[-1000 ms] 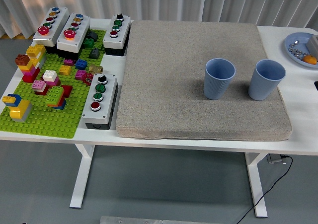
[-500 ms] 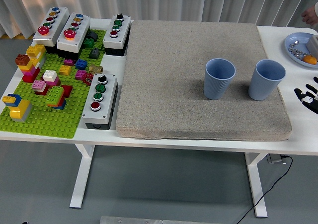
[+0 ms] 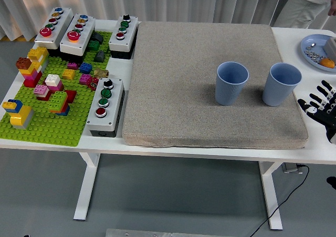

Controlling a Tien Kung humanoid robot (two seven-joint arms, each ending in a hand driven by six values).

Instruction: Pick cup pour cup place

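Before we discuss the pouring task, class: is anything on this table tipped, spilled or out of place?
Nothing stands out. Both blue cups, left and right, stand upright and apart on the grey mat, with no spill visible. The right hand hovers open beside them.

The right hand (image 3: 320, 106) is reaching in from the right edge. Its fingers (image 3: 315, 97) are spreading wide, holding nothing.

No text, label, brand or number can be read anywhere. The button boxes (image 3: 105, 106) carry only plain coloured buttons, with no writing that I can make out, and the two blue cups (image 3: 231, 83) are without print.
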